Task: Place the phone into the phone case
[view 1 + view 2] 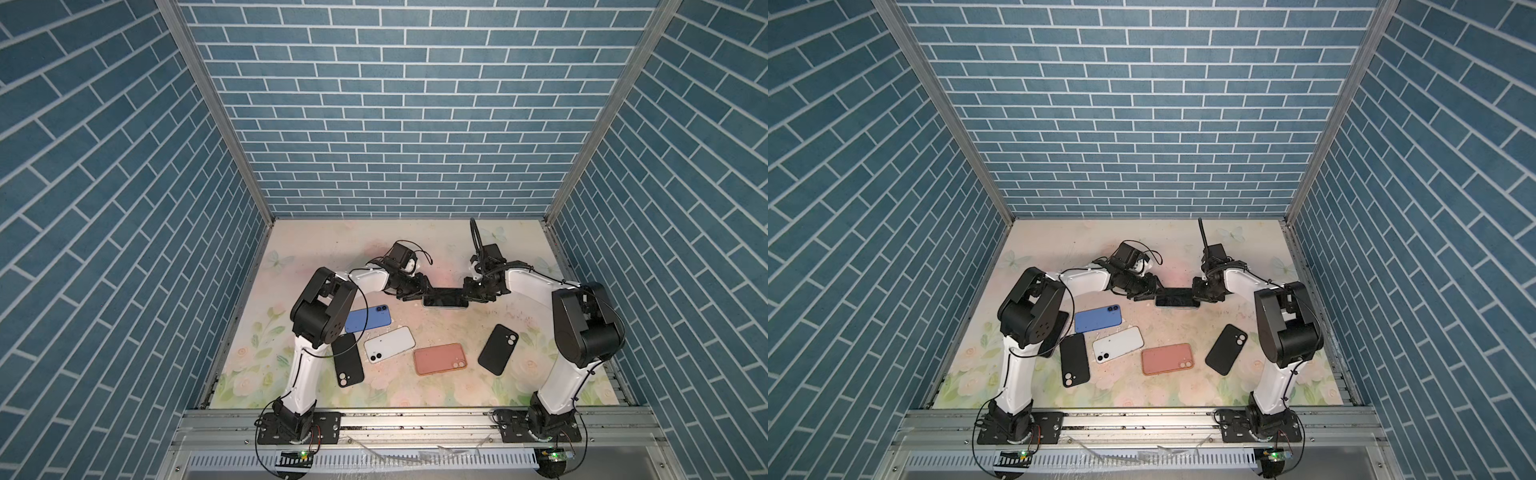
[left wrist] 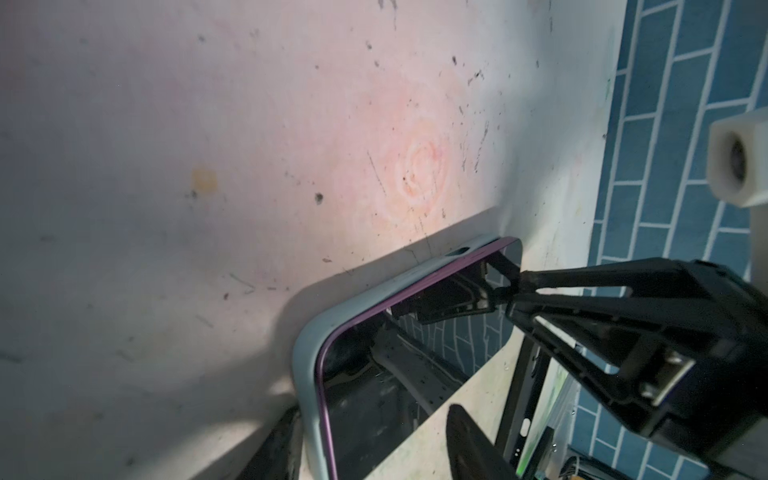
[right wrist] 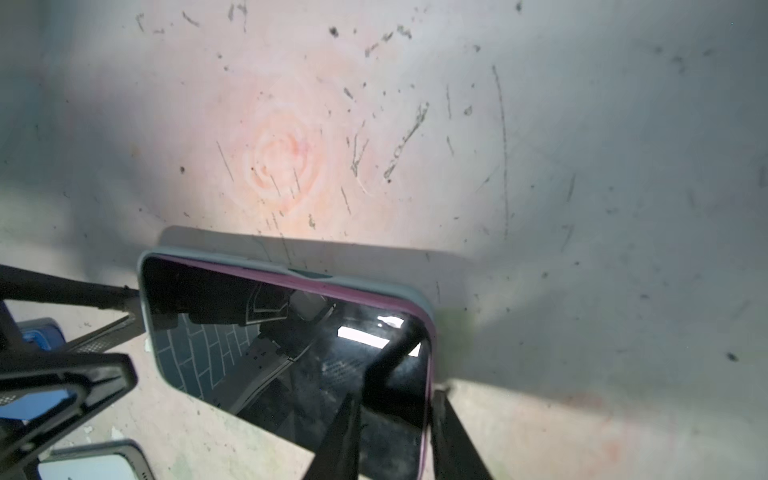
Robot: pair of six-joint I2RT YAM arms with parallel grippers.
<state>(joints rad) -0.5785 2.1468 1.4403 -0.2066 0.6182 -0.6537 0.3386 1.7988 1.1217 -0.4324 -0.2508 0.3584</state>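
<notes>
Six spare handsets and cases lie nearer me than the grippers. Beyond them the phone sits screen-up between the two, looking mostly seated in its pale case. The left gripper is spread around one short end. The right gripper is narrowed over the other, can't tell if it's biting. Glass looks slick and crackable, rim softer, so I'd grab the edges.

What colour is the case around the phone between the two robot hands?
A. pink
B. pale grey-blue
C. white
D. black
B: the left wrist view shows a pale grey-blue case wrapped round the phone, whose dark screen faces up.
</notes>
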